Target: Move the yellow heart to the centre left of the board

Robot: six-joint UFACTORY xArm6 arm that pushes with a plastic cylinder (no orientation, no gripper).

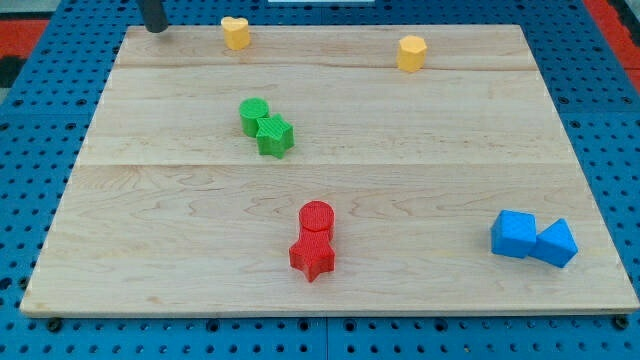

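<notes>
The yellow heart sits at the view's top edge of the wooden board, left of the middle. My tip rests at the board's top left corner, to the left of the heart and apart from it. A yellow hexagon block stands near the top, right of the middle.
A green cylinder touches a green star left of the centre. A red cylinder touches a red star near the bottom middle. Two blue blocks sit together at the bottom right. A blue pegboard surrounds the board.
</notes>
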